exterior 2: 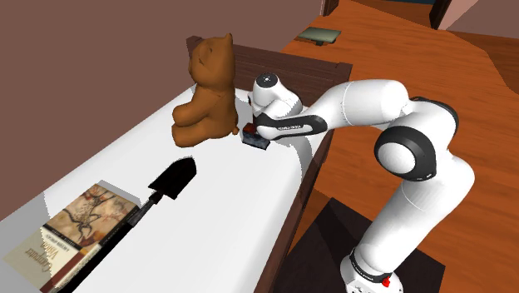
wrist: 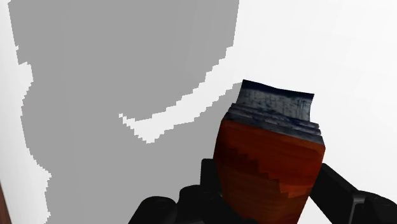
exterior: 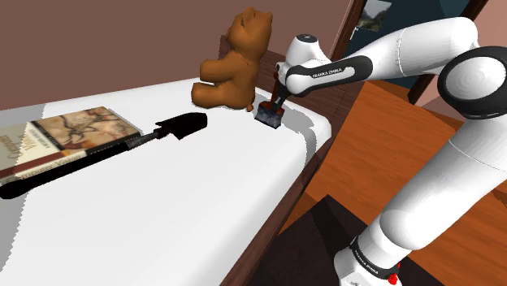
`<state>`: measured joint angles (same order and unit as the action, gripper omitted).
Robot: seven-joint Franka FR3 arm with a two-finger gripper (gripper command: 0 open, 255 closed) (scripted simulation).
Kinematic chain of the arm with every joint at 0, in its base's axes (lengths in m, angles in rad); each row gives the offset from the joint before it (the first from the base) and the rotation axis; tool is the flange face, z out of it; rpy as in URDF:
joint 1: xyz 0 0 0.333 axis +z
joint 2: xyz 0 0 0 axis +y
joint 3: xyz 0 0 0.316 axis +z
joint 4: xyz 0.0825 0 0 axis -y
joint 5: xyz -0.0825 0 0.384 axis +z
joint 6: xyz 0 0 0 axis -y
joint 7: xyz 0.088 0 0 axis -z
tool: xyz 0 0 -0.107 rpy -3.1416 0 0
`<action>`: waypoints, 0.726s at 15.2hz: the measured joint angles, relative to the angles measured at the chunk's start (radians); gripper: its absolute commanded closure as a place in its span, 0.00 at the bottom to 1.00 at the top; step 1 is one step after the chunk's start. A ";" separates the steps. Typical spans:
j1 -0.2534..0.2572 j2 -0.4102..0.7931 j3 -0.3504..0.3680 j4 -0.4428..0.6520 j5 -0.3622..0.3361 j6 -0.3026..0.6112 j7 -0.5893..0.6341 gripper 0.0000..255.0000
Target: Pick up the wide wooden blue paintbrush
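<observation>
Wrist view first: the black pincer [wrist: 271, 186] is clamped on the paintbrush [wrist: 270, 153], one finger pressed against each side of its reddish-brown handle. The blue, wide head points away from the hand toward the white top of the bed [wrist: 356, 51]. A big grey shadow lies across that white surface beside the brush.

From the shoulder view, the paintbrush [exterior: 269, 114] hangs head-down from the pincer [exterior: 272, 103], close to the bed's [exterior: 179, 211] edge on the robot's side. I cannot tell whether the head touches the sheet. Just beside it, toward the shoulder view's left, sits a brown teddy bear [exterior: 236, 61]. Farther along lies a black shovel [exterior: 138, 140] with its handle crossing a book [exterior: 69, 130], both well apart from the brush.

Seen from the second exterior view, the arm bends back over the wooden floor [exterior 2: 391, 50], and the pincer [exterior 2: 252, 130] holds the paintbrush [exterior 2: 256, 140] right next to the teddy bear [exterior 2: 208, 91]. The shovel [exterior 2: 137, 212] and book [exterior 2: 66, 233] lie nearer that camera.
</observation>
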<state>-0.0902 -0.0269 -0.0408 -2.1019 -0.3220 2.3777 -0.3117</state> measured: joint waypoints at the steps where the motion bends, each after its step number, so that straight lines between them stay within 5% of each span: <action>1: 0.001 -0.001 0.001 0.005 0.002 -0.007 -0.002 1.00; 11: 0.005 -0.035 0.003 0.086 0.030 -0.121 -0.041 1.00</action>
<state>-0.0854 -0.0623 -0.0375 -2.0156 -0.2917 2.2570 -0.3530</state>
